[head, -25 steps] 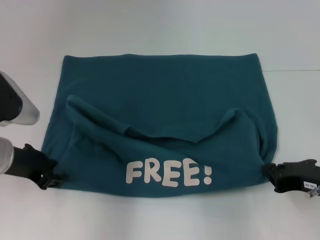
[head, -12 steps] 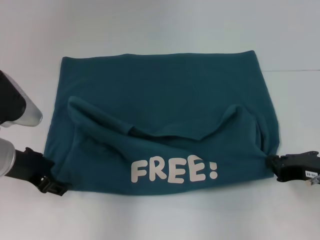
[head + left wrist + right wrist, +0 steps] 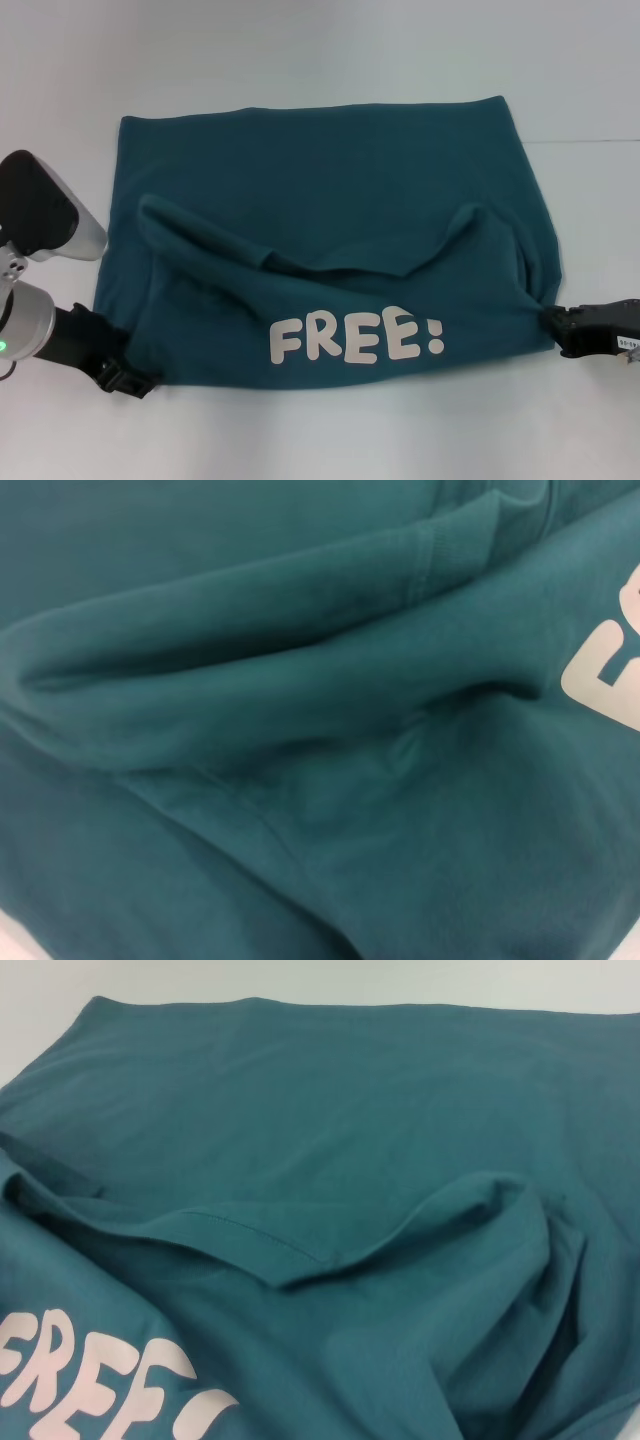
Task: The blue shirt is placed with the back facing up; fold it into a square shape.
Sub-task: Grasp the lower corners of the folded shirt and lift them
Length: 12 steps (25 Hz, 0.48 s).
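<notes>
Teal cotton fills the middle of the table (image 3: 300,50): your shirt (image 3: 330,190) lies spread with its long axis running left to right, the far edge flat and straight, the near part doubled over so the white lettering (image 3: 356,337) faces up along the near edge. Your left gripper (image 3: 128,380) sits at the near-left corner and your right gripper (image 3: 556,328) at the near-right corner, each meeting the cloth at its side edge, so the shirt lies between them and away toward the far side. Both look pinched on the fabric, though you cannot see the fingertips plainly from the head view, and neither wrist view shows fingers at all, only folds. The folded layer sags and puckers in the middle between the two holds. Since each arm is at its own corner, the coming move likely turns on carrying both corners evenly toward the far edge, keeping the span taut.
</notes>
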### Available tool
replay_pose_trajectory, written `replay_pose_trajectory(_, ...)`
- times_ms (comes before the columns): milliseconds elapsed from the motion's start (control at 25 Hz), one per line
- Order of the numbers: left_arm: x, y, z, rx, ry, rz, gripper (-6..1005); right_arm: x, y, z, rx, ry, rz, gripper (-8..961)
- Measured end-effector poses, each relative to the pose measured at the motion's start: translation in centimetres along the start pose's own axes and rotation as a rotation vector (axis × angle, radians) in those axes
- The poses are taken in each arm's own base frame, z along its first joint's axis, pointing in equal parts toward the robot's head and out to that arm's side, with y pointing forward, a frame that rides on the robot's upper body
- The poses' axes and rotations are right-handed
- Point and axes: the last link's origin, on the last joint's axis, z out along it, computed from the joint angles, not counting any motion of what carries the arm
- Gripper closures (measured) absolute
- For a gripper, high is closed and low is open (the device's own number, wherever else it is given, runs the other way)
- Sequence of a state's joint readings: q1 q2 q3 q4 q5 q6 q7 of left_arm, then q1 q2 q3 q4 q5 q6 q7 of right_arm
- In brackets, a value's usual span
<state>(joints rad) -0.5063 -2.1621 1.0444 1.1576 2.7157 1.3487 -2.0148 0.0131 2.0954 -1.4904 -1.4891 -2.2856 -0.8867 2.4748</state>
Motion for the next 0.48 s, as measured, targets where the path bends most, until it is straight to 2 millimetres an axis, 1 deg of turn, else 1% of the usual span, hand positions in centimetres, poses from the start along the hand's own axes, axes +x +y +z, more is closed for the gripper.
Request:
replay_pose_trajectory(200, 0.08, 0.17, 0.45, -0.011, -0.004, 0.012, 237, -0.04, -0.23, -0.07, 0.006, -0.002, 0.007, 934)
replay_pose_trajectory(480, 0.18, 0.25, 0.51, -0.019, 0.009, 0.011, 371, -0.01, -0.49, 0.13, 0.008, 0.002, 0.015, 935)
